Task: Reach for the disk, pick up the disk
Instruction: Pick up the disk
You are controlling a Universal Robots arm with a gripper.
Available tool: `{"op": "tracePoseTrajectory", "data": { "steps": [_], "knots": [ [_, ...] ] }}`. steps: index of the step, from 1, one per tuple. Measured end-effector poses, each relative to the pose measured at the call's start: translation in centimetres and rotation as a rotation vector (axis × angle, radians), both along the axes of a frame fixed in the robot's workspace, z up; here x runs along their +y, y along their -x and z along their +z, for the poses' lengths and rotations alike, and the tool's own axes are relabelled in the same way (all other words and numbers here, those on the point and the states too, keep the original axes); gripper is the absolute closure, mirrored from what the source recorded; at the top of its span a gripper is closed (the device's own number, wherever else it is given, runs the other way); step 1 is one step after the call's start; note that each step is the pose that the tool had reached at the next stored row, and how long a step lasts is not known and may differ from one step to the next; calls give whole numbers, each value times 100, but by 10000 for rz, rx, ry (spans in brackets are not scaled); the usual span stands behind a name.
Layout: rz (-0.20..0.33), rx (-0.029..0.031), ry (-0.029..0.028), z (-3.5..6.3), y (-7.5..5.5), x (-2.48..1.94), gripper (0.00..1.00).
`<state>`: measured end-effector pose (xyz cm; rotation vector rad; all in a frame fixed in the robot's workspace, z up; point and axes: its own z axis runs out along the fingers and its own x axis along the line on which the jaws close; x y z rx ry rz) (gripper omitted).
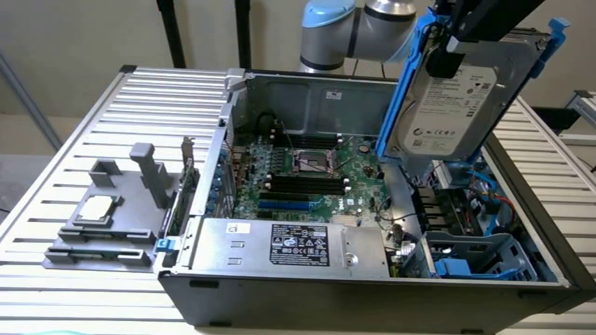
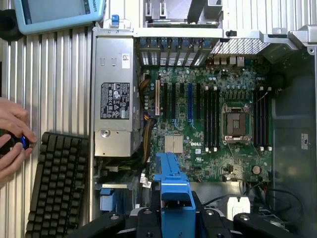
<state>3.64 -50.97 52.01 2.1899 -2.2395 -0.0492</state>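
Above the open black computer case [image 1: 373, 293], the flat silver-grey disk [image 1: 456, 105] with its white printed label and bright blue plastic rails hangs upright and slightly tilted, lifted clear of the drive bay on the exterior view's right. The black pincer [image 1: 465, 42] is clenched on the disk's upper part, one blue rail running down beside it. In the wrist view the blue rail [image 2: 173, 198] sits between the black pincer fingers [image 2: 143, 223], with the green motherboard [image 2: 213, 124] spread out beneath.

Inside the case, the large silver box with a black label [image 1: 279, 244] lies along the near wall, and an empty grey drive cage [image 1: 475, 255] with blue clips sits under the raised disk. The case rests on a ribbed metal tabletop [image 1: 112, 125]. On the exterior view's left, a grey plastic fixture [image 1: 112, 216] holds a small square silver chip [image 1: 96, 208]. In the wrist view, a black keyboard [image 2: 57, 183] lies beside the case, and a person's hands [image 2: 12, 139] hold a small dark object just next to it.
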Motion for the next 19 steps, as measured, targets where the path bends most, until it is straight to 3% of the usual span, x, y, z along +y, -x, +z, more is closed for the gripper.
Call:
{"op": "tracePoseTrajectory", "data": {
  "steps": [7, 14, 19],
  "knots": [
    [-1, 0, -41, 0, -228, -130, 67],
    [0, 0, -160, 0, -452, -229, 67],
    [-1, 0, -219, -7, -554, -327, 67]
  ]
}}
